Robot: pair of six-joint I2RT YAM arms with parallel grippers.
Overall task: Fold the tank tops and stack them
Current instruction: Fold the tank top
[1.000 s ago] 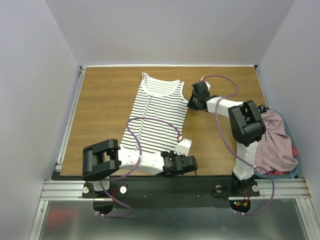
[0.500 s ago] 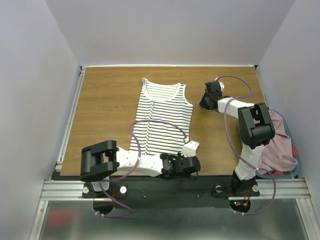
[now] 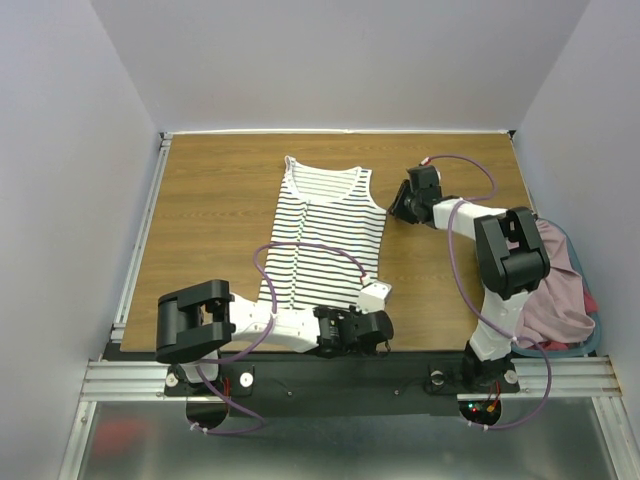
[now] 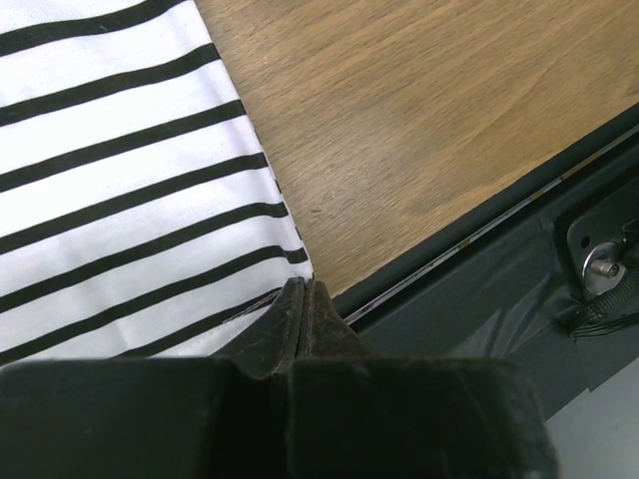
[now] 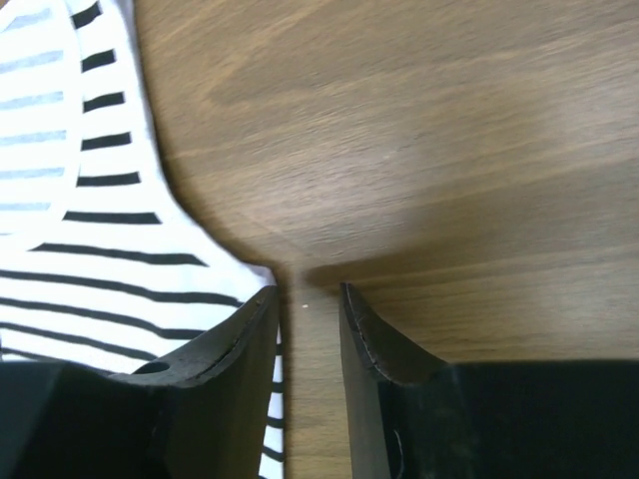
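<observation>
The striped tank top (image 3: 325,235) lies flat, neck towards the far edge, in the middle of the wooden table (image 3: 210,200). My left gripper (image 3: 372,325) sits at the hem's right corner near the table's front edge. In the left wrist view it (image 4: 305,289) is shut, with the corner of the striped tank top (image 4: 120,160) at its tips. My right gripper (image 3: 397,212) is beside the right armhole. In the right wrist view it (image 5: 308,299) stands open over bare wood, its left finger over the edge of the striped tank top (image 5: 90,259). The pink tank top (image 3: 550,290) lies bunched at the right.
The pink top rests in a teal-rimmed basket (image 3: 592,345) beside the right arm, with a bit of red garment (image 3: 590,300) under it. A metal rail (image 3: 140,240) runs along the table's left side, and the black front edge (image 4: 479,289) is just beyond the hem.
The striped top was pulled from a slant into a straight line. My right gripper moved right with the armhole edge, then opened and let it go. My left gripper stayed shut at the hem.
</observation>
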